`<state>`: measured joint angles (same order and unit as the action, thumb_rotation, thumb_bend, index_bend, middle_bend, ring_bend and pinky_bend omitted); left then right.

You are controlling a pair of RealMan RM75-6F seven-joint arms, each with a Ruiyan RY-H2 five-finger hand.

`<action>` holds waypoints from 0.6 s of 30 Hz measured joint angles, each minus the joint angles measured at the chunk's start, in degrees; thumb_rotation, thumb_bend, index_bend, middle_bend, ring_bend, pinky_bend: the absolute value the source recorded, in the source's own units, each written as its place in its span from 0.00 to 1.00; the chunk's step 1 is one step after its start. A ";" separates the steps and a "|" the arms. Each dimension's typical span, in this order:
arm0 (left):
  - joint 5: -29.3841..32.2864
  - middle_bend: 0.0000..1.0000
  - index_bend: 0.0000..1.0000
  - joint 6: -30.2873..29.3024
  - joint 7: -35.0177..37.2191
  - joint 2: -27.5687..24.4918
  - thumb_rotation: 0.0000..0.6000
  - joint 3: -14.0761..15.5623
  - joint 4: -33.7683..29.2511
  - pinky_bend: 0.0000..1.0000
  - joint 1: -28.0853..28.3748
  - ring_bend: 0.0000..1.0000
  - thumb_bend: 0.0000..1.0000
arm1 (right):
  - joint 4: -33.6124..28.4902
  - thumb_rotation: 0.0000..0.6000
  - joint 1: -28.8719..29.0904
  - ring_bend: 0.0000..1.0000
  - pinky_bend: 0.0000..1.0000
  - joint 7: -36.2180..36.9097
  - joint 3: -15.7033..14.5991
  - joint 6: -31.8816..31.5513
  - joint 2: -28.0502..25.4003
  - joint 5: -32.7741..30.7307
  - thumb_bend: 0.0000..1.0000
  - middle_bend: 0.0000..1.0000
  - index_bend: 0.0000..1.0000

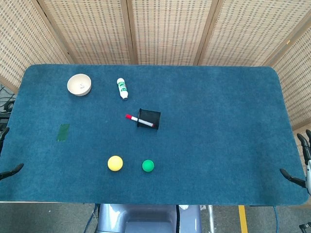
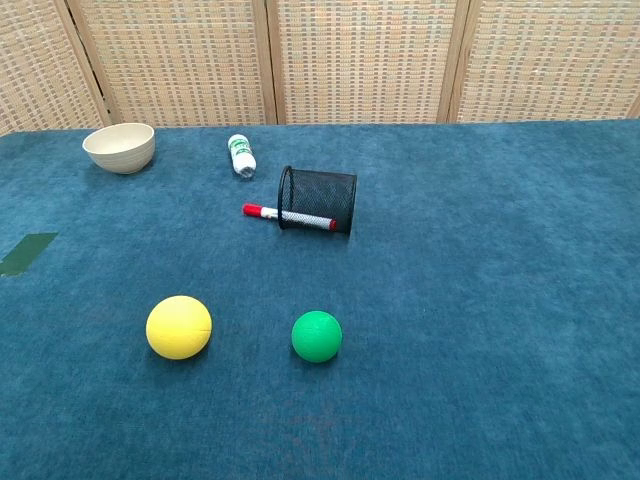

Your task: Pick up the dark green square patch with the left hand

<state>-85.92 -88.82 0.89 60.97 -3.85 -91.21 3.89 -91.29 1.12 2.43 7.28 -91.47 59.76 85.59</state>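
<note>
From the head view, the dark green square patch (image 1: 63, 132) lies flat on the blue table cloth (image 1: 218, 121) at the left-middle of the frame, well apart from everything else. My left hand (image 1: 7, 160) barely shows at the left edge, lower down; I see only dark fingertips there, holding nothing, and I cannot tell how far apart the fingers stand. My right hand (image 1: 300, 167) peeks in at the lower right edge the same way, nothing in it, its spread unclear. Above the patch sits a white bowl (image 1: 79, 84), to the right of that bowl a small white bottle (image 1: 122, 89), mid-frame a tipped black mesh cup (image 1: 148, 118) with a red marker (image 1: 140, 120), lower down a yellow ball (image 1: 115, 163) and a green ball (image 1: 148, 165). In the chest view the patch (image 2: 27, 253) touches the left edge and neither hand appears. My worry: a thin patch on fuzzy cloth may slide or refuse to lift, and it sits near the table's left border. The room around it is open.
</note>
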 measured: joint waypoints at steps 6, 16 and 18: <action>-0.01 0.00 0.00 0.43 0.11 0.00 1.00 0.11 0.04 0.00 0.09 0.00 0.00 | 0.19 1.00 0.26 0.00 0.00 0.03 0.01 0.57 0.26 -0.37 0.00 0.00 0.00; 1.27 0.00 0.07 8.55 2.23 1.76 1.00 -0.65 3.16 0.00 4.53 0.00 0.00 | 0.30 1.00 0.98 0.00 0.00 -0.12 0.36 2.34 0.61 -1.85 0.00 0.00 0.00; 2.08 0.00 0.15 11.97 3.56 2.70 1.00 -1.11 4.59 0.00 6.42 0.00 0.01 | 0.48 1.00 1.27 0.00 0.00 -0.15 0.47 2.99 0.73 -2.26 0.00 0.00 0.00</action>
<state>-83.84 -76.85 4.45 63.67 -4.97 -86.61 10.32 -90.81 2.39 2.29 7.75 -88.48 60.50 83.33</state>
